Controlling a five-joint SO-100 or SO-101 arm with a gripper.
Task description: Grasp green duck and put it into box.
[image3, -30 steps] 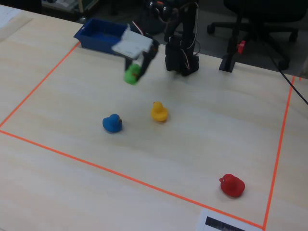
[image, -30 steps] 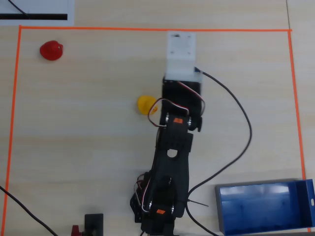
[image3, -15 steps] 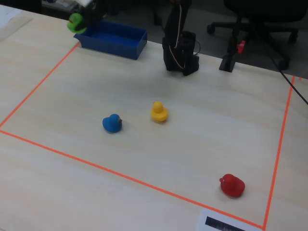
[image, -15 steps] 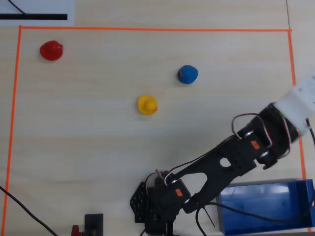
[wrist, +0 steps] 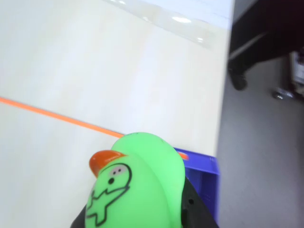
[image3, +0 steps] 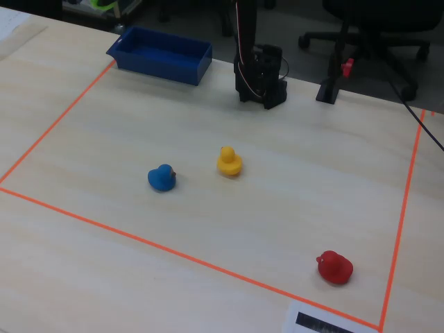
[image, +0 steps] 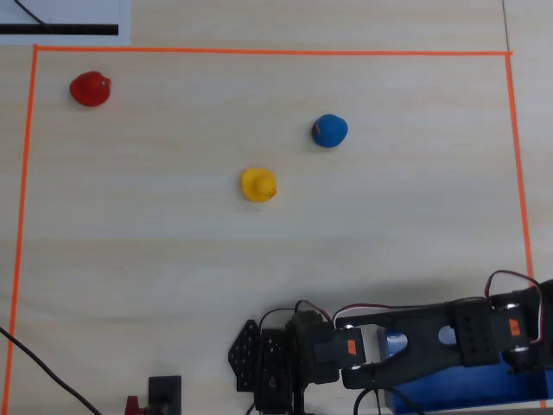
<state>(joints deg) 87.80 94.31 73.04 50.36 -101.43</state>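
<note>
Green duck (wrist: 142, 185): fills the bottom of the wrist view, clamped in the pincer; orange beak toward the left of that view, a black drawn eye and cross mark on its side. A sliver of bright green at the top edge of the fixed view (image3: 104, 3) looks like the same duck, raised above and behind the box.
Pincer (wrist: 142, 213): closed on the green duck; only dark finger parts show beneath and to the right of the duck in the wrist view, and the fingertips themselves are hidden by it.
Box (image3: 159, 54): blue, open-topped, standing on the surface at the far left corner of the fixed view, just outside the orange tape; nothing shows inside it. In the wrist view its corner (wrist: 202, 168) sits just behind and below the held duck. In the overhead view it is mostly covered by the arm, with a blue strip showing at the bottom right (image: 467, 396).
Arm (image: 432, 337): stretched to the right across the bottom of the overhead view, over the box.
Surface (image: 173, 277): pale wood grain, with an orange tape rectangle (image: 259, 51) marked on it.
Blue duck (image: 329, 130), yellow duck (image: 258, 184), red duck (image: 90, 88): all resting on the surface inside the tape, well apart from the pincer; the red one is farthest from it.
</note>
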